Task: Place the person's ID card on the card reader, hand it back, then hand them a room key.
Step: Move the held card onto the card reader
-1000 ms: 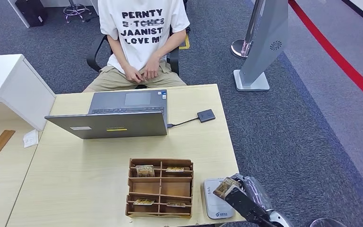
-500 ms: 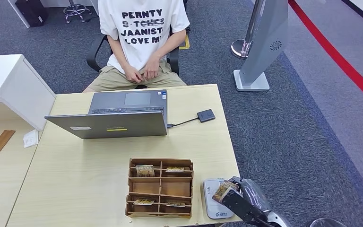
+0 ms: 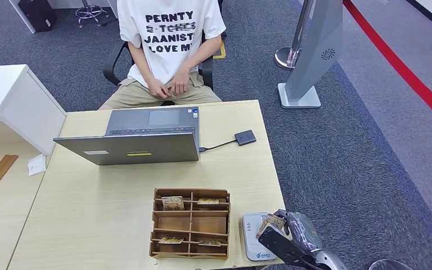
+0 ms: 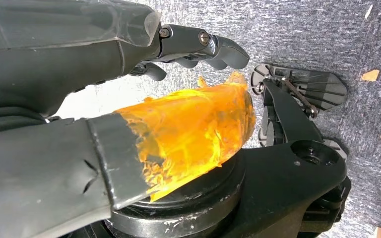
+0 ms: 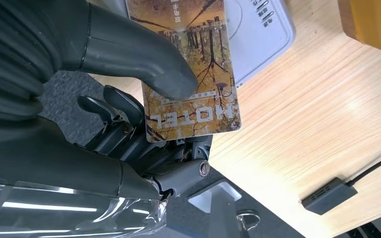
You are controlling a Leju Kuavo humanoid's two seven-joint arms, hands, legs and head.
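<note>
Right hand (image 3: 286,239) pinches the card (image 5: 188,59) between thumb and fingers, right above the white card reader (image 3: 252,236) at the table's (image 3: 90,214) near right edge. Card face reads "HOTEL". Left hand (image 4: 144,74) hangs near the floor, fingers apart, holding nothing.

Step in hand, as I judge it: setting the card on the reader. To do it well: lower it flat, centred on the reader's top face, well clear of the wooden organiser (image 3: 190,223) beside it. Release only once the card rests flat, or it may slide off the table edge
</note>
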